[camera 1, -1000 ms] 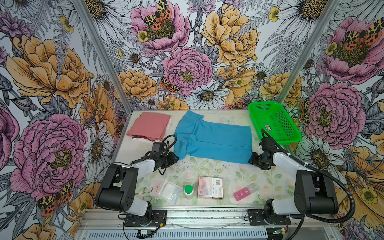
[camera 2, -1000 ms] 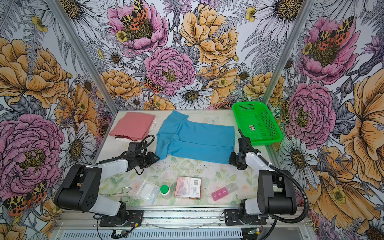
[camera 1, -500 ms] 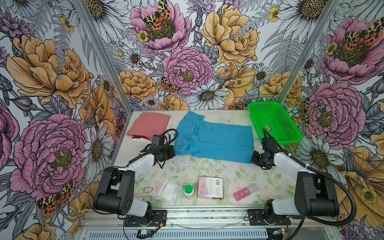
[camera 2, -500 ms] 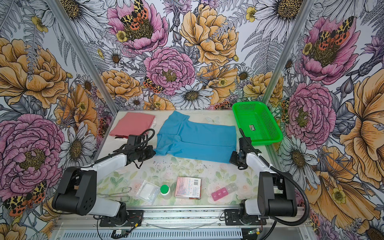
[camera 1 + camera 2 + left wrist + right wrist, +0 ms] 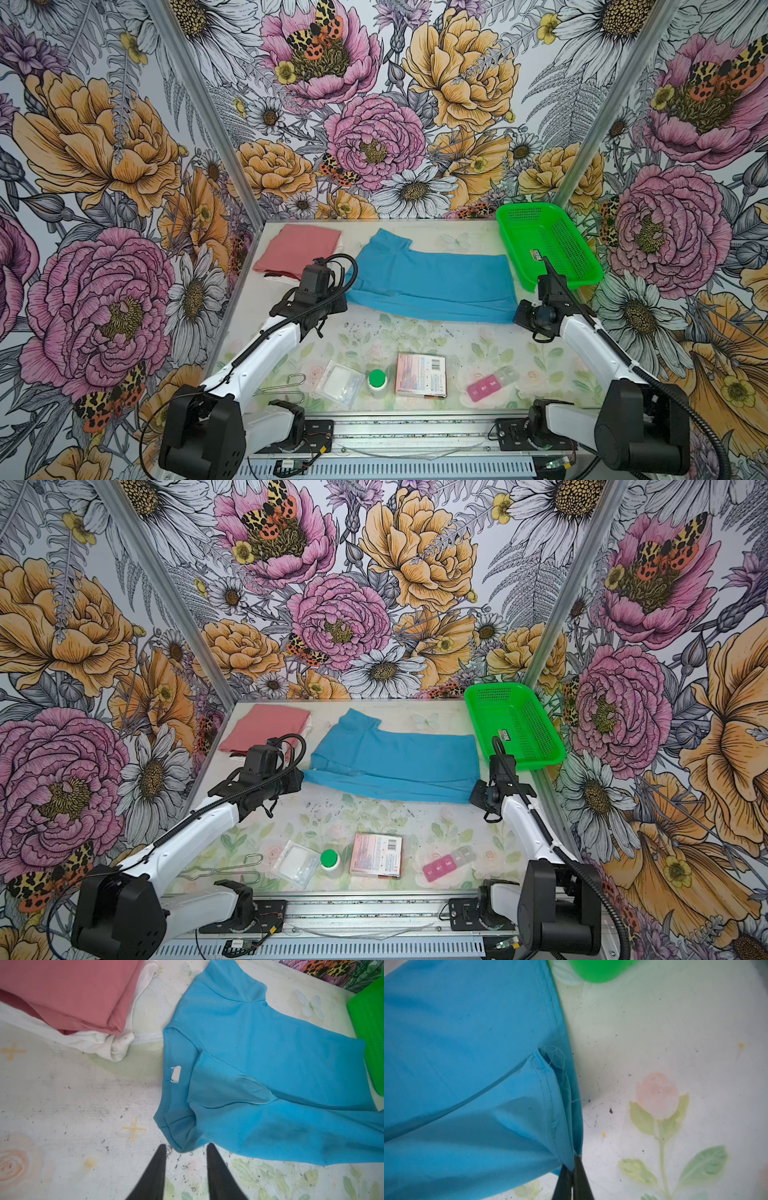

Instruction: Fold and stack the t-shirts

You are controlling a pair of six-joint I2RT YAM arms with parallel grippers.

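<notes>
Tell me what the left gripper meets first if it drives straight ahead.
Probably the blue t-shirt: its neck-end corner lies just ahead of the open left gripper, though height is unclear.

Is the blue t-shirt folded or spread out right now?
Partly folded: the blue t-shirt lies in a long strip, near side doubled over, one sleeve sticking out toward the back.

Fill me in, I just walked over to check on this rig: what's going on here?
Two robot arms are working on a blue t-shirt spread across the table. The right gripper pinches its hem corner near the green basket. The left gripper is open, its tips above the table just short of the shirt's corner by the collar, not clamping it. A pink t-shirt lies folded on white cloth at the back left.
</notes>
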